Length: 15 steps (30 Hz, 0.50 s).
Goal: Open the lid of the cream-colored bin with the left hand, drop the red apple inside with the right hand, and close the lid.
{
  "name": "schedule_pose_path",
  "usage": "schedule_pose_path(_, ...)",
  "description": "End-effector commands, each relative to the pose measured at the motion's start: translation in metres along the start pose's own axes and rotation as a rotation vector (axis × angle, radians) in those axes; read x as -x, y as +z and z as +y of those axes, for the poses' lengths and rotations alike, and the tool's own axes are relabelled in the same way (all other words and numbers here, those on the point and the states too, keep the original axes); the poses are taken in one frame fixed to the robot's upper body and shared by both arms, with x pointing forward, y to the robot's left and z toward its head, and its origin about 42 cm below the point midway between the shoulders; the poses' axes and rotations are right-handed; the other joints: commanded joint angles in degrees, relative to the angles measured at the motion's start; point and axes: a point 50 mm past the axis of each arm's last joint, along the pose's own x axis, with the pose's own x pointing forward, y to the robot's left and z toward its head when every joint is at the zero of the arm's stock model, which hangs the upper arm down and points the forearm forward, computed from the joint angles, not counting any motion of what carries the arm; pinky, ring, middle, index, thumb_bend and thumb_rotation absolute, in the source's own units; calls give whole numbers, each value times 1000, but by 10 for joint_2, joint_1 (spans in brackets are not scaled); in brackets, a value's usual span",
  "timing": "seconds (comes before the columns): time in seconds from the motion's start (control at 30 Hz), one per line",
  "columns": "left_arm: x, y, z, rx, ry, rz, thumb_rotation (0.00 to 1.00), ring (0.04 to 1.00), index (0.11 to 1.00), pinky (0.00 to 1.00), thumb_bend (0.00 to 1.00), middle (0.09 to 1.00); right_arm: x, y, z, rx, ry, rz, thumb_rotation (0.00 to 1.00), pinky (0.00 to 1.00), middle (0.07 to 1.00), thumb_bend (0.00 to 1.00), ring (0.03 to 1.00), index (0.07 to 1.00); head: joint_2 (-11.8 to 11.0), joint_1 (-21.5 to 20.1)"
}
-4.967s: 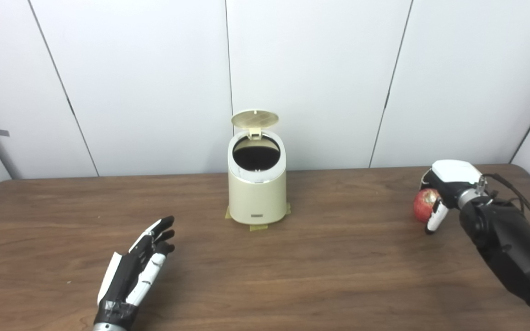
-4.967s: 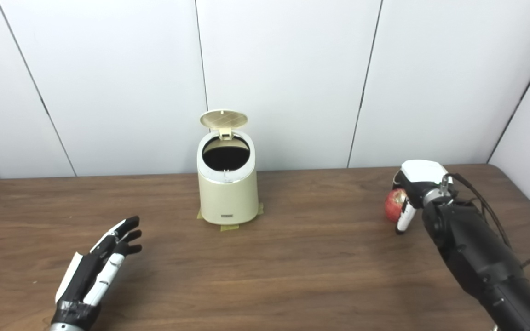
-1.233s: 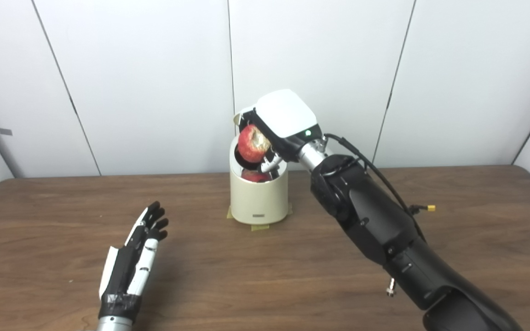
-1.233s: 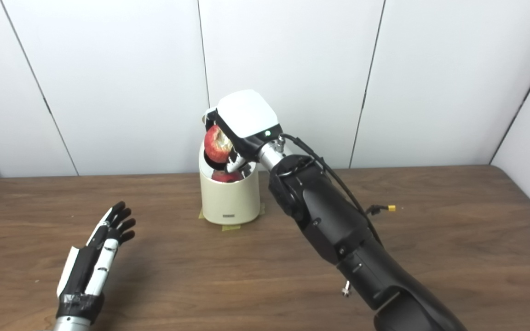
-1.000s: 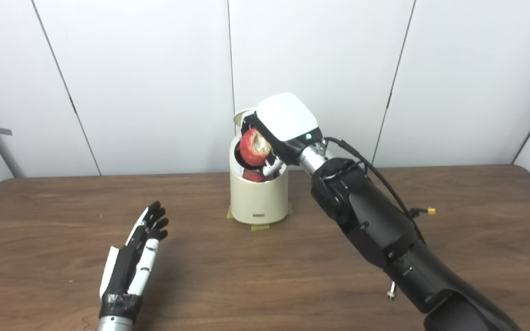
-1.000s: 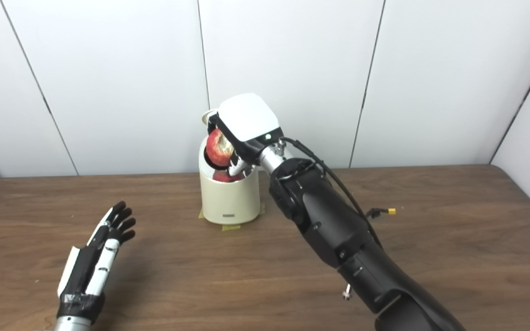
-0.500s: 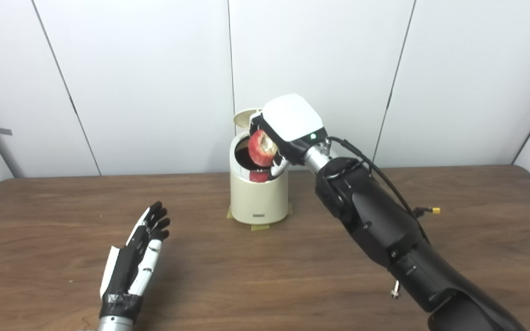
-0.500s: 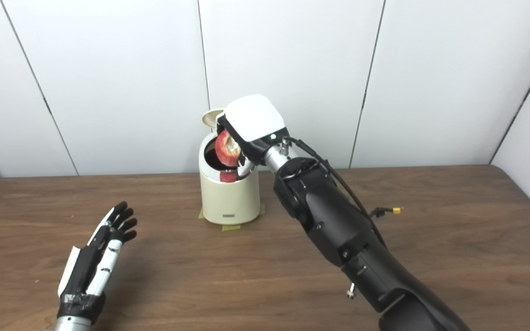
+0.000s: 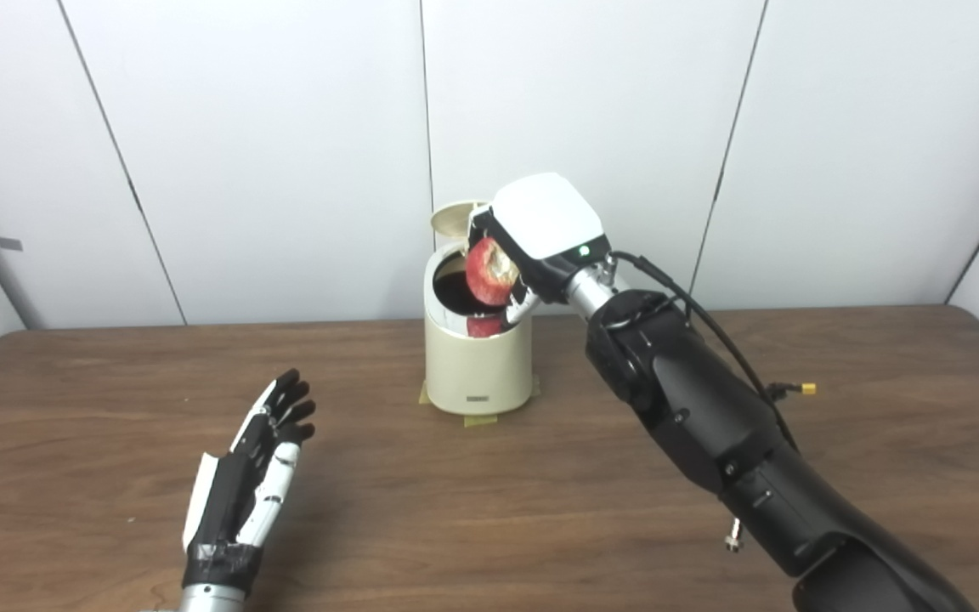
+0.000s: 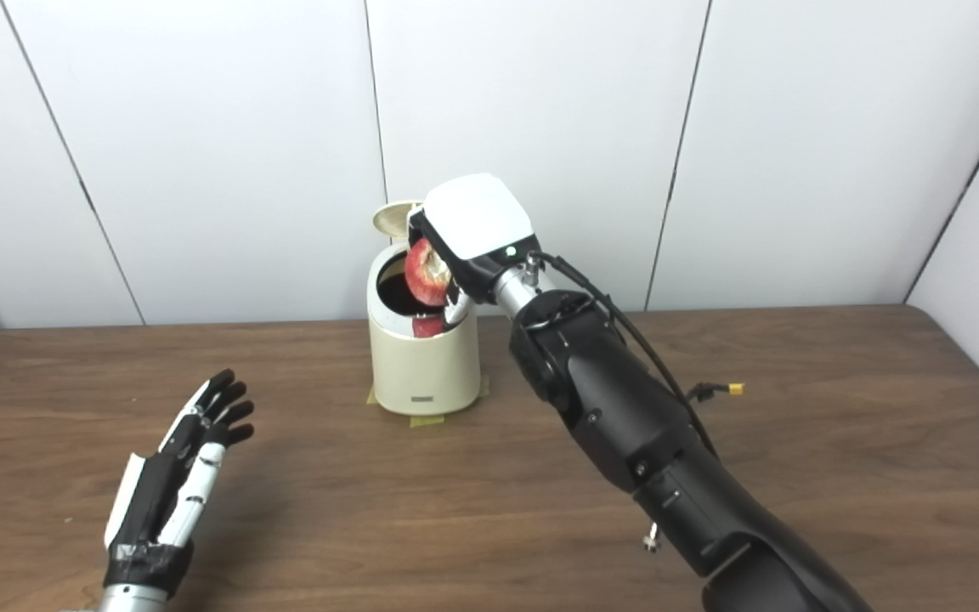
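— Left eye view, item one?
— Right hand (image 9: 532, 246), fingers curled around the red apple (image 9: 489, 272), held over the open mouth of the cream-colored bin (image 9: 477, 365); lid (image 9: 453, 218) upright at 12 o'clock.
— Item two?
— Left hand (image 9: 243, 484) — fingers straight, slightly apart, holding nothing, above the table (image 9: 540, 510) at 7 o'clock from the bin.

Dark brown wood-grain table (image 9: 540, 510), rounded far corners, white panel wall behind. Cream-colored bin (image 9: 478, 365) stands upright at 12 o'clock from table centre, near far edge, on yellowish tape patches (image 9: 478, 419) showing at base. Left hand (image 9: 243, 489) low over table at 8 o'clock; no contact with surface. Rest of surface bare wood.
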Motion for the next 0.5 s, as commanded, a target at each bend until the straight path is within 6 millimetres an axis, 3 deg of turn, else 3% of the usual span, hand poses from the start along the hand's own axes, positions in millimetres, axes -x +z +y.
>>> schedule_pose_path(0.0,4,-5,-8,-6,-7,-8,719,880,934,848,320,916,-12,-2,-28,6,-101,-15,0,320,549,521,415,471,1,1)
schedule_pose_path(0.33,2,-4,-12,-10,-9,-16,687,874,928,825,329,912,-12,-1,-29,-13,-154,-75,1,361,563,518,446,467,4,5)
schedule_pose_path(0.37,2,-3,-12,-11,-10,-17,688,874,928,824,324,912,-12,-1,-29,-16,-152,-76,80,363,569,522,449,478,4,5)
schedule_pose_path(0.47,2,-4,-13,-1,-6,-5,686,872,926,827,334,911,-13,0,-28,-16,-138,-76,131,373,583,525,459,485,5,6)
